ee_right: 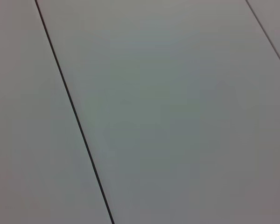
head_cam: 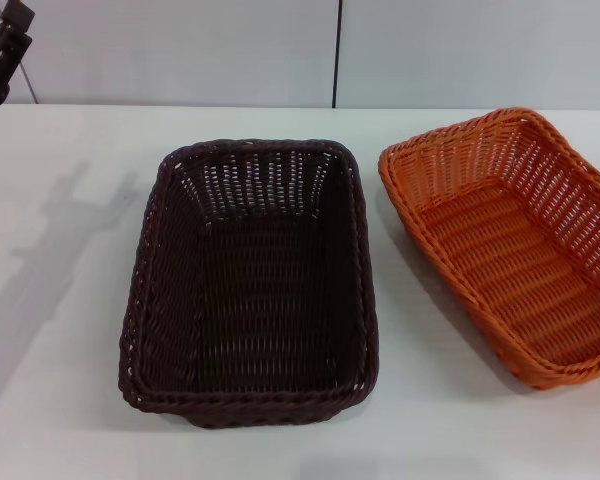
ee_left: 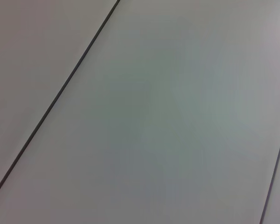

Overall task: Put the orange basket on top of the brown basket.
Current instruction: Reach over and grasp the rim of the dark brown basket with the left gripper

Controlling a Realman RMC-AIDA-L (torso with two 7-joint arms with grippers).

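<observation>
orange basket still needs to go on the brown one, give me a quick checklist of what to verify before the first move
1. Orange basket upright and empty on the table: ok.
2. Brown basket upright with nothing inside to block stacking: ok.
3. Baskets apart, a strip of table between them, orange one on the robot's right: ok.
4. Orange basket fully in the head view: not ok, its right side runs off the picture edge.
5. Left gripper raised at the far left, away from both baskets: ok; open or shut: cannot tell.
6. Right gripper position: cannot tell, it shows in no view, and both wrist views show only plain panels.
</observation>
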